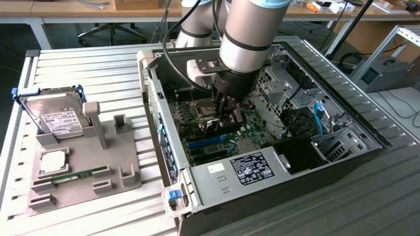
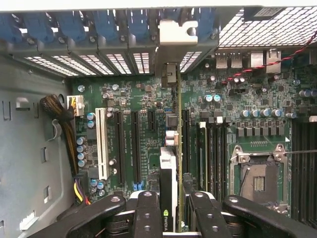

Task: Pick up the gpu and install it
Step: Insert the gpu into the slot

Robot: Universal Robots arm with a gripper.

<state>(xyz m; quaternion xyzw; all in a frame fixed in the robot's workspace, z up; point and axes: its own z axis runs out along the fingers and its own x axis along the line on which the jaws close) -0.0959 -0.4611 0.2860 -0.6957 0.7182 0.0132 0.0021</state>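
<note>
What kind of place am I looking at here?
Probably a robotics lab or workshop: a grey robot arm reaches into an open black desktop computer case on a slatted metal table, with workbenches behind.

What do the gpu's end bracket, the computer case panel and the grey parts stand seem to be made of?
The bracket of the gpu: likely bare steel; pale silvery, dull sheen, thin bent strip. The case panel: sheet metal, matte grey, with stamped slots. The parts stand: probably plastic, though uncertain; uniform matte beige-grey, chunky blocky forms.
</note>
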